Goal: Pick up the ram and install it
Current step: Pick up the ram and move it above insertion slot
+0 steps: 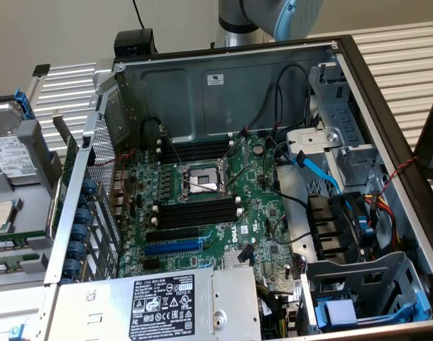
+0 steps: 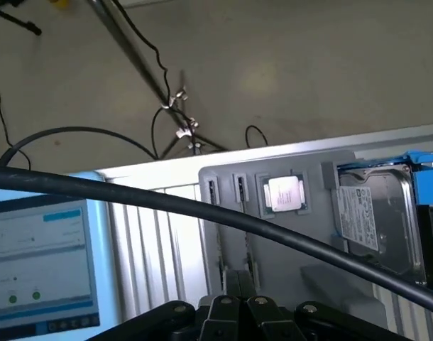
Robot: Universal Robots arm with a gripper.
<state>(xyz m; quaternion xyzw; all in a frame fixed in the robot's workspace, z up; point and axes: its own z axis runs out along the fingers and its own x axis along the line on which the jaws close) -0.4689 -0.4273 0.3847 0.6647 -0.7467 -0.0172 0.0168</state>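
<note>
My gripper is shut with nothing between its fingers, held above the grey parts tray. Two thin ram sticks stand edge-on in the tray's narrow slots, just beyond the fingertips. In the exterior view the same tray lies at the left, outside the case, with a green ram stick near its front. The open computer case holds the motherboard, whose long black memory slots flank the CPU socket. Part of my arm shows behind the case's back wall.
On the tray lie a CPU chip and a hard drive in a blue bracket. A thick black cable crosses the wrist view. A tablet screen stands beside the tray. The power supply and drive cages line the case.
</note>
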